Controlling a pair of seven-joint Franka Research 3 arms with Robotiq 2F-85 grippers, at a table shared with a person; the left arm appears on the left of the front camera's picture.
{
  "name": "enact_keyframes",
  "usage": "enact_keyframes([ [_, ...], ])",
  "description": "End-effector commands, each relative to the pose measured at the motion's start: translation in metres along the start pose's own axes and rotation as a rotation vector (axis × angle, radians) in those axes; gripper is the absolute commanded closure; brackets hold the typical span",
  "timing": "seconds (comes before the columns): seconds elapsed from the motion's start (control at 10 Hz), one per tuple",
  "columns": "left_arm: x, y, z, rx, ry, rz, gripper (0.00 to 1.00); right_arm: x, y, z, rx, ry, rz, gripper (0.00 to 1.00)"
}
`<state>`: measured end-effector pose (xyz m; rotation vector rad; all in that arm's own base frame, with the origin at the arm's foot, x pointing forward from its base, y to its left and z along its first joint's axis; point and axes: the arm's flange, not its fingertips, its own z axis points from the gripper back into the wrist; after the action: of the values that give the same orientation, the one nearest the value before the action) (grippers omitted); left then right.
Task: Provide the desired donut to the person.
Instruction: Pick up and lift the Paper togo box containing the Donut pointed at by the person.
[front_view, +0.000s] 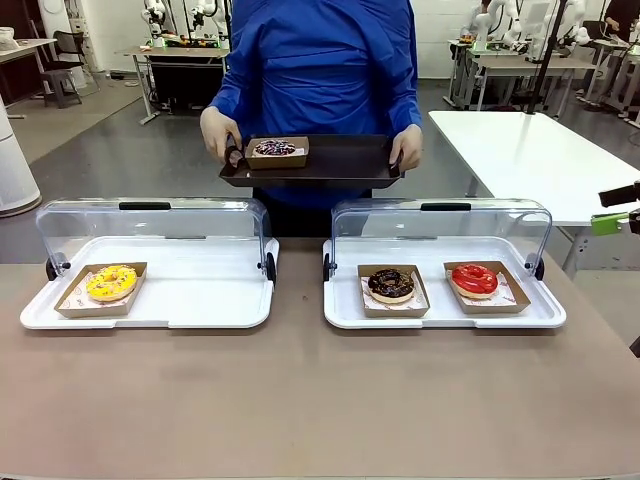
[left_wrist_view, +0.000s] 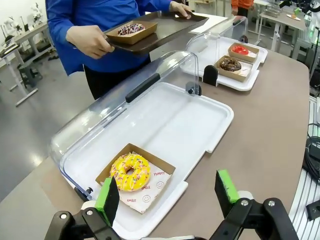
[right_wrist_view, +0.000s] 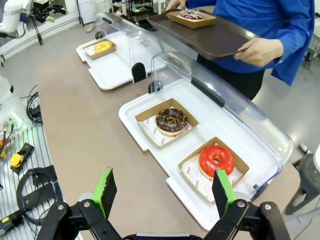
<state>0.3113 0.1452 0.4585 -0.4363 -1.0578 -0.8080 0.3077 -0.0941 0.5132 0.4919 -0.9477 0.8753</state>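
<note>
A dark-iced sprinkled donut (front_view: 275, 148) is seen lying flat, hole upward, in a small cardboard tray (front_view: 299, 153). This tray is set on the left part of a dark serving tray (front_view: 345, 163). The serving tray is held level above the far edge of the bench (front_view: 300, 400) by the person (front_view: 320, 70), with a hand (front_view: 219, 133) at each short end. Its long axis runs across the front view, parallel to the bench edge, and the cardboard tray's longer side lies the same way.

On the bench two white display trays are placed side by side, apart, each with its clear lid (front_view: 150, 225) swung open towards the person. A yellow donut (front_view: 111, 282) is held in the left display tray (front_view: 200, 300). A chocolate donut (front_view: 391, 284) and a red donut (front_view: 474, 279) are held in the right display tray (front_view: 440, 318), each in its own cardboard tray.

The left gripper (left_wrist_view: 167, 190) is seen short of the left display tray, its jaws spread wide and holding nothing. The right gripper (right_wrist_view: 163, 189) is seen off to the right of the right display tray, its jaws likewise wide and empty.

The person's head is cut off by the top edge, and the legs are hidden behind the lids. The fingers under the serving tray cannot be made out.
</note>
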Motion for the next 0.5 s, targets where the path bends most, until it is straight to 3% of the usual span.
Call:
enact_keyframes([
  [0.0, -0.041, -0.094, -0.023, -0.001, 0.007, -0.032, 0.0, -0.001, -0.002, -0.003, 0.007, -0.022, 0.013, 0.0],
  [0.1, 0.0, 0.0, 0.0, 0.0, 0.0, 0.0, 0.0, -0.001, -0.002, -0.003, 0.007, -0.022, 0.013, 0.0],
  [0.4, 0.0, 0.0, 0.0, 0.0, 0.0, 0.0, 0.0, -0.001, -0.002, -0.003, 0.007, -0.022, 0.013, 0.0],
])
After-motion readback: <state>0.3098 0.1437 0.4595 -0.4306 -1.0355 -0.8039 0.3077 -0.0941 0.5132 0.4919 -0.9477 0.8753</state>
